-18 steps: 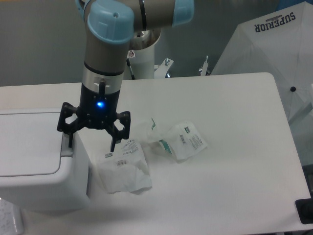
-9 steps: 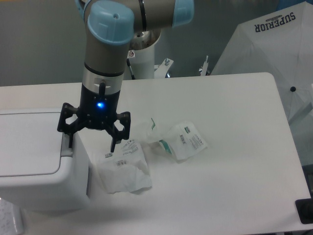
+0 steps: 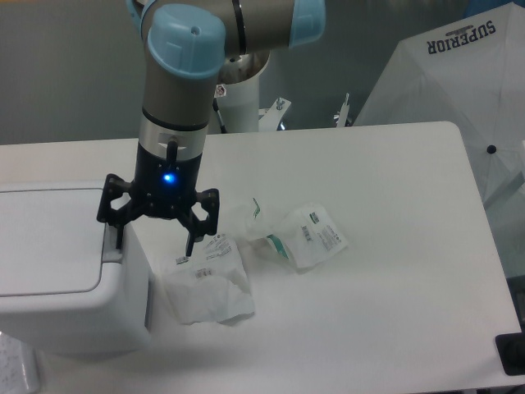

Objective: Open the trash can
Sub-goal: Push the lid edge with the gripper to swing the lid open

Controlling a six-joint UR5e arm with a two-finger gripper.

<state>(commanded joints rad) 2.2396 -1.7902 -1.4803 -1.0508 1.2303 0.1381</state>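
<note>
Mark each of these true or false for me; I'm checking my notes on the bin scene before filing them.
1. The trash can has its lid down. True.
2. The gripper is clamped shut on a plastic bag. False: its fingers are spread wide and hold nothing.
3. One finger is at the right edge of the lid. True.
4. The plastic bags lie inside the trash can. False: they lie on the table, to the right of it.
5. A blue light glows on the gripper's body. True.
</note>
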